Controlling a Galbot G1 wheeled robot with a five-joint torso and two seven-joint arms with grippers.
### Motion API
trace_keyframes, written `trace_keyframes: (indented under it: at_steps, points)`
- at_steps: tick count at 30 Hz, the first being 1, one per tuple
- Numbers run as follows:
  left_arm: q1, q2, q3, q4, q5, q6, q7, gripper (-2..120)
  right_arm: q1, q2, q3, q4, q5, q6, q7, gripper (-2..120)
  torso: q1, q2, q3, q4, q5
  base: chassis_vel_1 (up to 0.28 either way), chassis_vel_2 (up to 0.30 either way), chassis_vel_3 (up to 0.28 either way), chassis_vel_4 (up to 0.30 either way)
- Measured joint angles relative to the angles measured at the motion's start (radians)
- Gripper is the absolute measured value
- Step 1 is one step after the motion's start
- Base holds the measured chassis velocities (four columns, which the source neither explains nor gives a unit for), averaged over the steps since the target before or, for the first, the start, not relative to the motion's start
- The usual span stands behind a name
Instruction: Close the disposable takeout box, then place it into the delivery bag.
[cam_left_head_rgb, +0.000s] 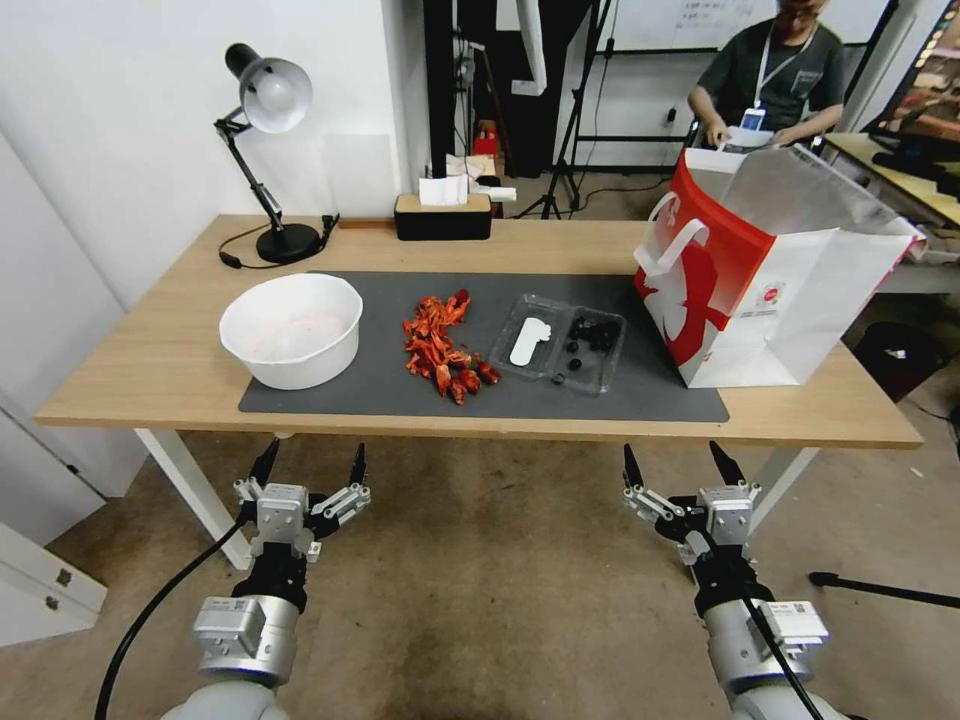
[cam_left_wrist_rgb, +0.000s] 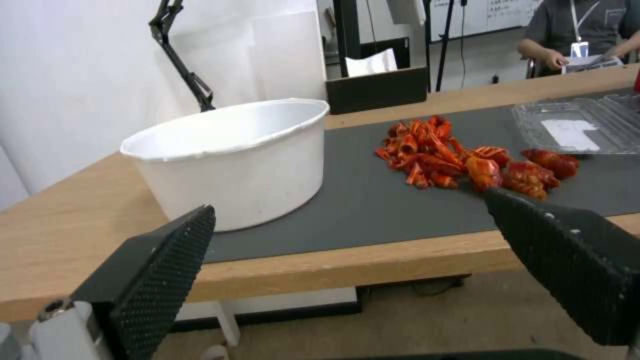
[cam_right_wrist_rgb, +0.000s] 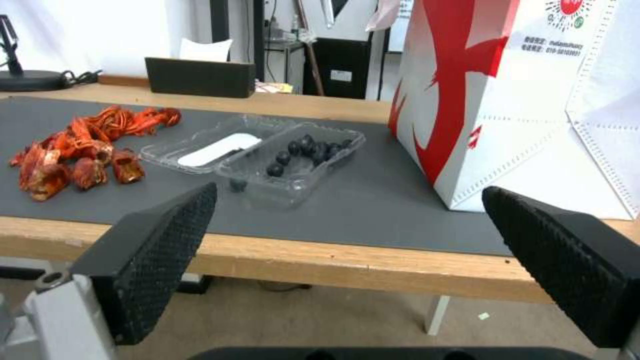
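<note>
Cut off at the edge of the left wrist view: the far half of the clear takeout box (cam_left_wrist_rgb: 587, 131), with only its white-patched half in frame. Too small to identify — the dark bits inside the box (cam_right_wrist_rgb: 303, 150), round and black, nothing more to tell. Hidden from the head view: the inside floor of the delivery bag (cam_left_head_rgb: 770, 270), behind its own red front. Cropped in the right wrist view — the bag's top and handles. Unreadable: fine print under the bag's red badge. Indistinct: contents of the white bowl (cam_left_head_rgb: 292, 330), a faint pinkish tint only.
</note>
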Motion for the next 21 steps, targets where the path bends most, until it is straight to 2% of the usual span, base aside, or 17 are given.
trace_keyframes:
  at_steps: [21]
  points:
    - [0.0, 0.0, 0.0, 0.0, 0.0, 0.0, 0.0, 100, 0.0, 0.0, 0.0, 0.0, 0.0, 0.0, 0.0, 100, 0.0, 0.0, 0.0, 0.0, 0.0, 0.0, 0.0, 0.0, 0.0]
